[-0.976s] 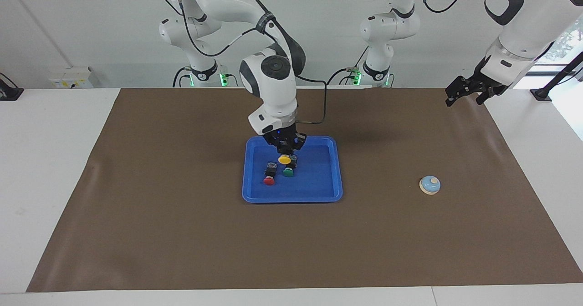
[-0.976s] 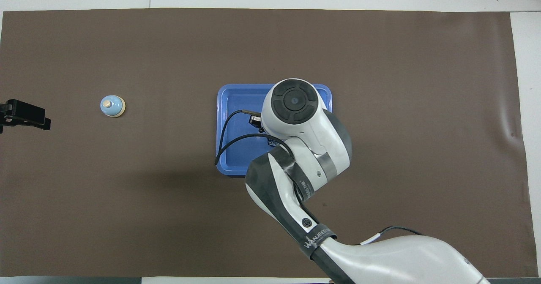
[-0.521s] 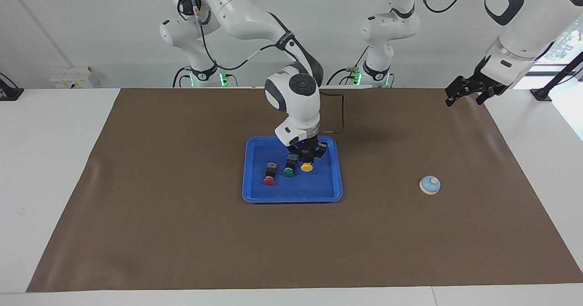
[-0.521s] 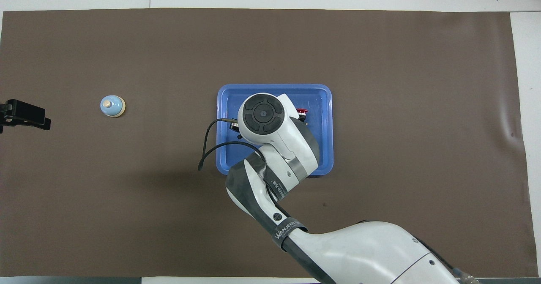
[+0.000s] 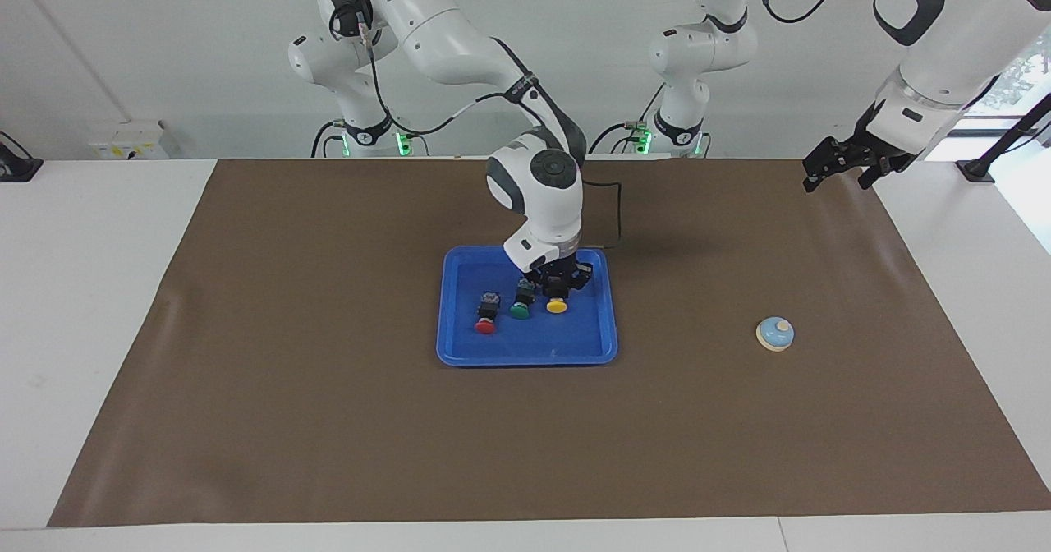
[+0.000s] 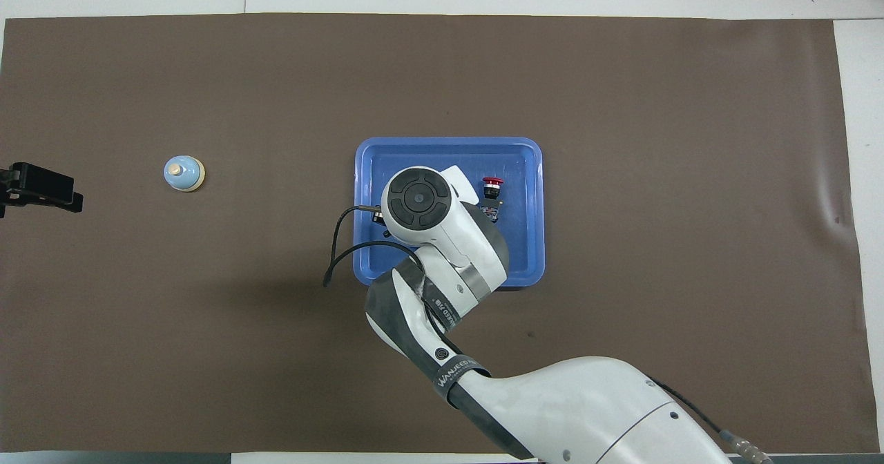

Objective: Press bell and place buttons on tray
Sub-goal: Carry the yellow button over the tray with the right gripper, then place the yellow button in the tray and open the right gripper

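Change since a second ago: right gripper (image 5: 557, 288) has been carried, with the yellow button (image 5: 557, 305), from over the green button toward the left arm's end of the tray, and lowered
Right jaws: closed on the black body of the yellow button, cap pointing away from the robots; the button is judged to be at or just above the tray floor
Left gripper (image 5: 846, 165): held in the air at the left arm's end of the surface, well apart from everything; jaws spread wide and empty; this arm is waiting
Tray (image 5: 525, 353): blue, at the middle of the brown mat (image 5: 328, 420)
Green button (image 5: 520, 301): lying in the tray, just beside the yellow one, toward the right arm's end
Red button (image 5: 486, 316): lying in the tray beside the green one, nearest the right arm's end of the row; it is the only button that shows clear of the arm in the overhead view (image 6: 492, 188)
Bell (image 5: 775, 333): on the mat toward the left arm's end, well apart from the tray
Step judged: setting down the third button; release not yet made
Risk: if the jaws are opened while the button is off the floor, it may roll on its round cap and knock the green one
Risk: if the jaws are lifted before they are fully parted, the button may be dragged up or tipped
Risk: whether the bell has been pressed cannot be told from this moment
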Controlling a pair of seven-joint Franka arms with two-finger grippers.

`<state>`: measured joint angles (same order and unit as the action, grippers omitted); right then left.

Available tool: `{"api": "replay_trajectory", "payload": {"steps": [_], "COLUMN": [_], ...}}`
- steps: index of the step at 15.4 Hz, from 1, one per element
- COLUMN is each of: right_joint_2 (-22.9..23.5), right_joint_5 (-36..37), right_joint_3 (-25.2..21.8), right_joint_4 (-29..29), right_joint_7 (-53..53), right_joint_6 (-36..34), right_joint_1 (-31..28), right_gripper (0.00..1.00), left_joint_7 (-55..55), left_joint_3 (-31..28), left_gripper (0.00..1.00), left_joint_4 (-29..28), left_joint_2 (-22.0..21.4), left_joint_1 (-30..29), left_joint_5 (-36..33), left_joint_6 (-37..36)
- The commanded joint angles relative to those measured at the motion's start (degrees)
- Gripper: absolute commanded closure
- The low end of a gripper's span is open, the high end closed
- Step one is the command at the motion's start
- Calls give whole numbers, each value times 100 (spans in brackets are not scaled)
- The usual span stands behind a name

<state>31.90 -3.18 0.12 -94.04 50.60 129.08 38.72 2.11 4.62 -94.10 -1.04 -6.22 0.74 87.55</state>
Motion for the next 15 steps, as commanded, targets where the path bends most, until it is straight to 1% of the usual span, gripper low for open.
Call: {"api": "replay_trajectory", "payload": {"steps": [1,3,5,8,11,15], "right_joint_2": [-96,-228,-412,-790,-1229,-1652], "right_joint_5": [-25,-25,-43,-43,-51,-51], "right_joint_3": [-12,-21,-91,-91,-74,-65], "right_joint_4": [-44,-35,17,0,-18,-35], "right_joint_7": [108,135,126,91,12,-970], "right_joint_6": [-198,-383,-717,-919,-1235,-1921], "right_joint_1": [4,-92,-127,-460,-926,-1471], "right_gripper": [0,0,0,0,0,0], "left_joint_7": [26,26,26,26,26,26], "left_joint_3": [-32,-32,-32,-32,-32,-32], "left_gripper": [0,0,0,0,0,0], "left_joint_4": [-21,-21,-21,-21,-21,-21], "left_joint_2": [-63,-72,-72,-72,-72,-72], "left_joint_1": [15,24,24,24,24,24], "left_joint_5": [5,14,14,5,5,5], "left_joint_6": [-19,-19,-19,-19,-19,-19]}}
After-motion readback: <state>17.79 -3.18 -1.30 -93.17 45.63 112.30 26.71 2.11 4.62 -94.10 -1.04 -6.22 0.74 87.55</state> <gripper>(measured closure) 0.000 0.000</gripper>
